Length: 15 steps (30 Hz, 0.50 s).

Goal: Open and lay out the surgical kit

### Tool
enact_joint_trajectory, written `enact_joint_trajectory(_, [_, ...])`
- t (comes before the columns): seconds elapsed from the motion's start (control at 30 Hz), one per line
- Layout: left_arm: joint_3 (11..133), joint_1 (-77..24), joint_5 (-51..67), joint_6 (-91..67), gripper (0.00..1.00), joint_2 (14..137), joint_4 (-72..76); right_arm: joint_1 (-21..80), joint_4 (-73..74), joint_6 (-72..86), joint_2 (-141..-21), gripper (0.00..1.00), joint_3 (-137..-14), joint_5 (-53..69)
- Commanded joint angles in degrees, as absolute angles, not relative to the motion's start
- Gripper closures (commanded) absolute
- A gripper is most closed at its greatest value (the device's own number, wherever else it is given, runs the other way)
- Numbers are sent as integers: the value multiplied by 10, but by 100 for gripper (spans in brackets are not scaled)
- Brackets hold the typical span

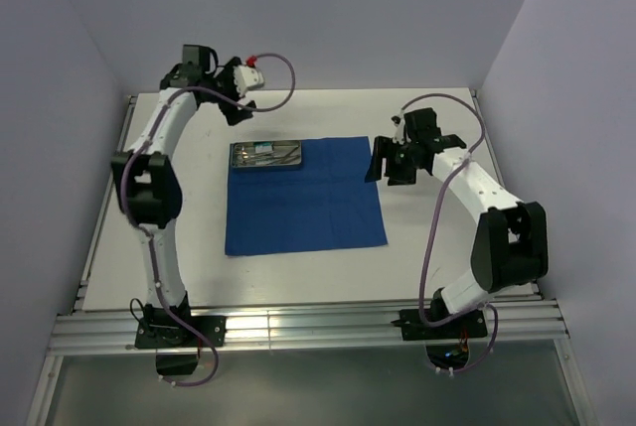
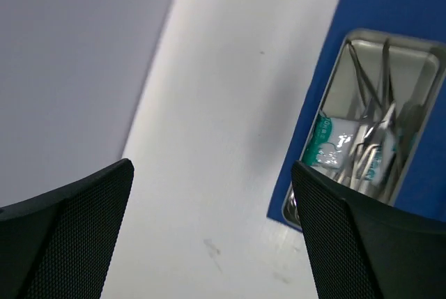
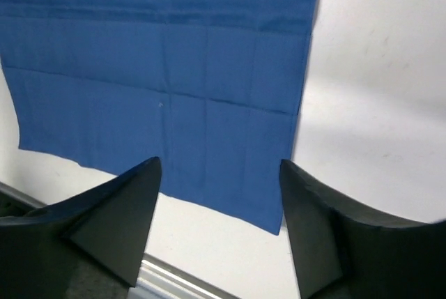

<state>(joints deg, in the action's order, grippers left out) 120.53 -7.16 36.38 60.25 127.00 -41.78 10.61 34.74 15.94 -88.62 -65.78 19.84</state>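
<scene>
The royal-blue cloth [image 1: 303, 198] lies spread flat on the white table. The shallow steel tray [image 1: 265, 154] sits on its far left corner and holds several slim steel instruments [image 2: 380, 104] and a white-green packet [image 2: 333, 142]. My left gripper [image 1: 248, 76] is open and empty, raised over the bare table behind and left of the tray. My right gripper [image 1: 391, 163] is open and empty, just off the cloth's right edge. In the right wrist view the cloth [image 3: 160, 69] fills the upper left, with its right corner between the fingers.
The white table [image 1: 437, 257] has raised rails along its left, right and near edges. Grey walls stand close on three sides. A pink cable runs along the left arm and loops over its gripper.
</scene>
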Motion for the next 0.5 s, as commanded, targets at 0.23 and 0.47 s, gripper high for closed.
enact_joint_trajectory(0.23, [908, -54, 345, 180, 1, 938, -184, 102, 182, 13, -700, 0, -650, 64])
enact_joint_trajectory(0.47, [712, -54, 313, 47, 1, 791, -131, 102, 40, -32, -626, 0, -570, -33])
